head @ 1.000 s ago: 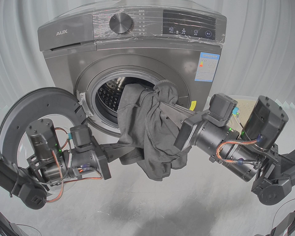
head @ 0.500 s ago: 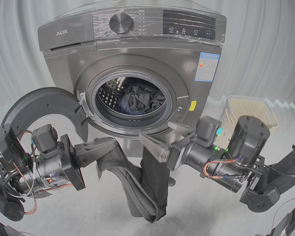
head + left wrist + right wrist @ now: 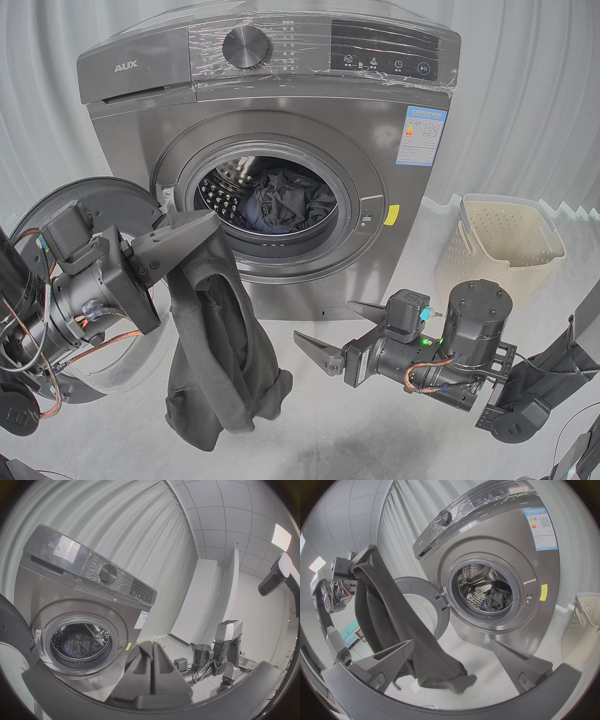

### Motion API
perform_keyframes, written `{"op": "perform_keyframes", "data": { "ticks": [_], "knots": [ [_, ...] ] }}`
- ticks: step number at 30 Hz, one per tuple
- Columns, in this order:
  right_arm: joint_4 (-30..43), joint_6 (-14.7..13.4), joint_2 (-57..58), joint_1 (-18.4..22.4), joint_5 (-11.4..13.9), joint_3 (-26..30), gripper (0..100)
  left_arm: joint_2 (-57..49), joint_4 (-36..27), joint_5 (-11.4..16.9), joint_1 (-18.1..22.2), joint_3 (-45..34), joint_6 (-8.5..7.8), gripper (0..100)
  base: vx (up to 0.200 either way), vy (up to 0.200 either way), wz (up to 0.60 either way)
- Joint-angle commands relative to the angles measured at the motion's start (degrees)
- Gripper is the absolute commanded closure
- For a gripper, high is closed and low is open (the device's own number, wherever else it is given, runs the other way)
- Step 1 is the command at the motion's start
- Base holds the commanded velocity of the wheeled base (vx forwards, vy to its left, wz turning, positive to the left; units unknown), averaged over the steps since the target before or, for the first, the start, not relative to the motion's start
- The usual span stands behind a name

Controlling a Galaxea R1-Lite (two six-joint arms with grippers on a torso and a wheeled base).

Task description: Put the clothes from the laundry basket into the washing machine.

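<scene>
The garment [image 3: 212, 337] is matt cloth, the washing machine [image 3: 125, 137] satiny metal, the laundry basket [image 3: 481, 262] plastic.

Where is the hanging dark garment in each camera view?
Head view: hanging dark garment under the left gripper, left of the drum opening.
Left wrist view: bunched over that gripper's shut fingertips.
Right wrist view: draped in front of the open door.
Shared landmark: the drum opening.

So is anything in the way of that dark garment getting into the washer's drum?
Nothing visible. The door is swung wide open, and the drum opening is free apart from clothes already lying inside. The dark garment hangs from the left jaws, beside the opening.
</scene>
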State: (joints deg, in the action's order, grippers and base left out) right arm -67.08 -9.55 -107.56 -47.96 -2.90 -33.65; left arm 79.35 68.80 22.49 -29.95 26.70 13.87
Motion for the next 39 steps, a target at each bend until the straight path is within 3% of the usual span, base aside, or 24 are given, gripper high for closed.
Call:
{"op": "perform_keyframes", "data": {
  "ticks": [1,23,39],
  "knots": [
    [0.0,0.1,-1.3,0.4,0.0,0.2,0,-0.4,0.0,0.0,0.1,0.2,0.01,100,0.0,0.0,0.0],
    [0.0,3.5,-6.7,0.7,-0.2,1.1,0,0.2,0.0,-1.3,0.0,1.3,-0.07,100,0.0,0.0,0.0],
    [0.0,3.6,-7.8,-0.6,-0.2,1.3,0,0.4,0.0,-1.8,0.2,2.0,-0.07,100,0.0,0.0,0.0]
  ]
}}
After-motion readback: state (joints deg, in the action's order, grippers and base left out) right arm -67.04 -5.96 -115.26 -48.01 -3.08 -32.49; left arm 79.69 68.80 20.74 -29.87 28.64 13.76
